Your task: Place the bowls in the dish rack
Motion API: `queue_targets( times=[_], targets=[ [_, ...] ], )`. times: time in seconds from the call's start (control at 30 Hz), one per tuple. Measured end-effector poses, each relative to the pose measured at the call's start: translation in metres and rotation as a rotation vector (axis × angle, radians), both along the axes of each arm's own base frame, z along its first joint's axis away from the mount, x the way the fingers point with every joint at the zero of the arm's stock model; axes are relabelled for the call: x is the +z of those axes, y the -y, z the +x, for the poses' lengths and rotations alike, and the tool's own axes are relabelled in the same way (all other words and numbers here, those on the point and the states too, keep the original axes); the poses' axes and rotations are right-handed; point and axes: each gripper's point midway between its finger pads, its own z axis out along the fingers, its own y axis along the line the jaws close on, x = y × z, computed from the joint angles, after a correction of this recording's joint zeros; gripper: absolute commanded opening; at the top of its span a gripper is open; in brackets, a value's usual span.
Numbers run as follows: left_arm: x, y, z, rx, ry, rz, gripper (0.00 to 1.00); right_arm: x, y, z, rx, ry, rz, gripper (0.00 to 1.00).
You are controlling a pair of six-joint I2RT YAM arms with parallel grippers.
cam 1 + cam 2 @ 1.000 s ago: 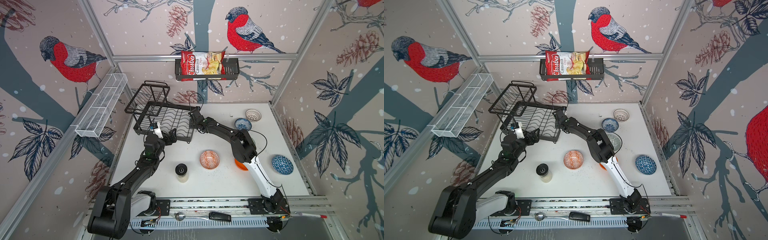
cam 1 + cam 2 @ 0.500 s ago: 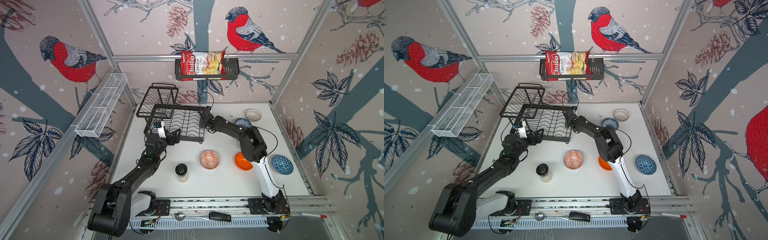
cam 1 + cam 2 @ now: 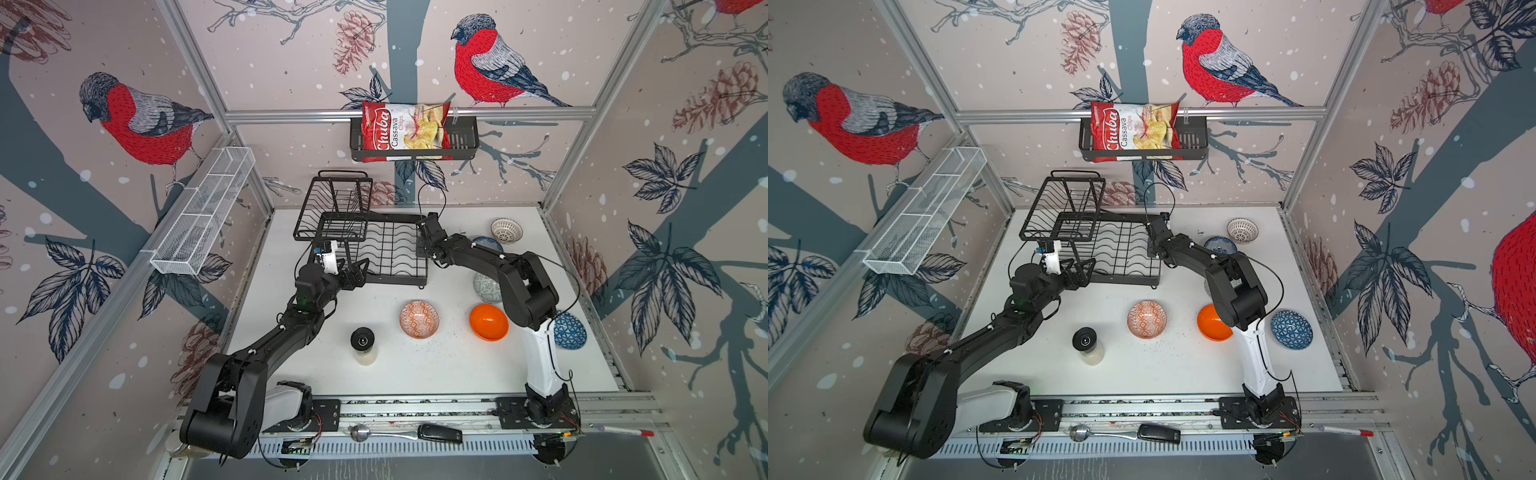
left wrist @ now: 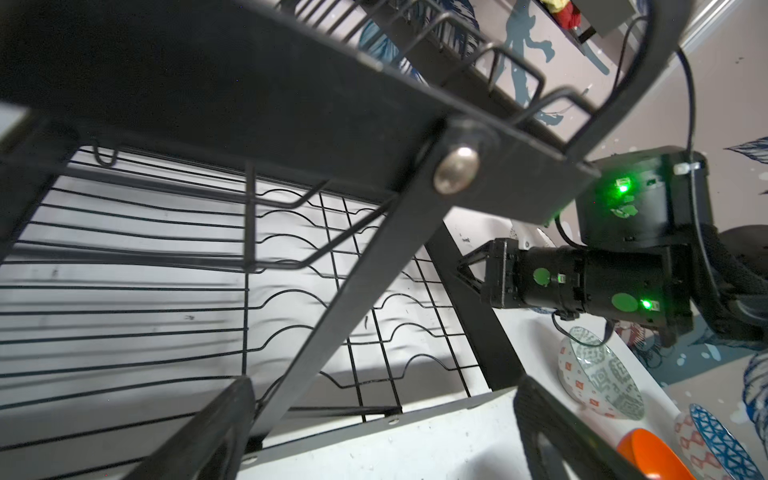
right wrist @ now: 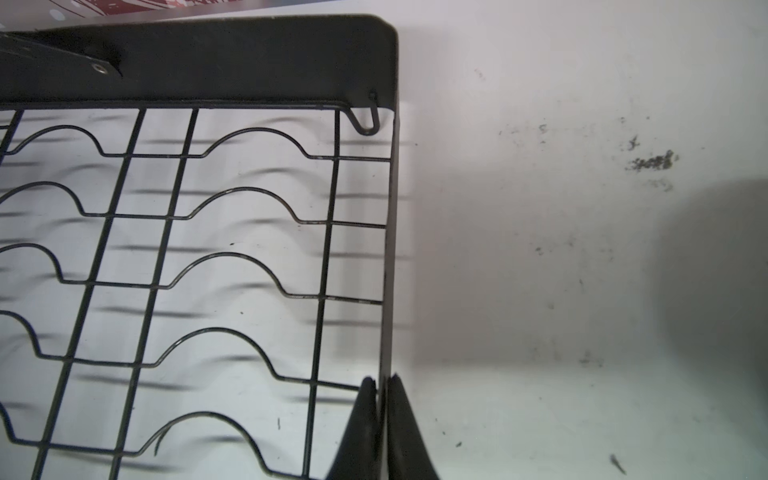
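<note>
Dish rack (image 3: 395, 249) of black wavy wire, rim pinched in right gripper (image 5: 381, 380), left gripper (image 3: 356, 272) spread wide

Black arms (image 3: 282, 336), white base links (image 3: 540, 357)

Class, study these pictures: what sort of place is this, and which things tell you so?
Most likely a robot test booth staged as a kitchen: two black arms mounted on a rail, papered walls in a metal frame, plus a dish rack and bowls on a white table.
</note>
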Motion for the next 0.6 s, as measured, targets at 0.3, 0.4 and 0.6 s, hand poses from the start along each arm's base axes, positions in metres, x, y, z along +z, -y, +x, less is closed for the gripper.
queue_targets(
  times=[0.3,0.4,0.6],
  targets=[
    [-0.003,0.016,0.005,-0.059,-0.010,0.019,0.97,0.000,0.031,0.005,-0.009,-0.003,-0.046,0.03],
    [-0.003,0.021,0.006,-0.076,-0.006,0.031,0.97,0.000,0.040,0.007,-0.014,-0.003,-0.058,0.02],
    [-0.008,0.025,0.004,-0.096,-0.027,0.036,0.97,0.001,0.056,0.010,-0.022,-0.008,-0.080,0.02]
  ],
)
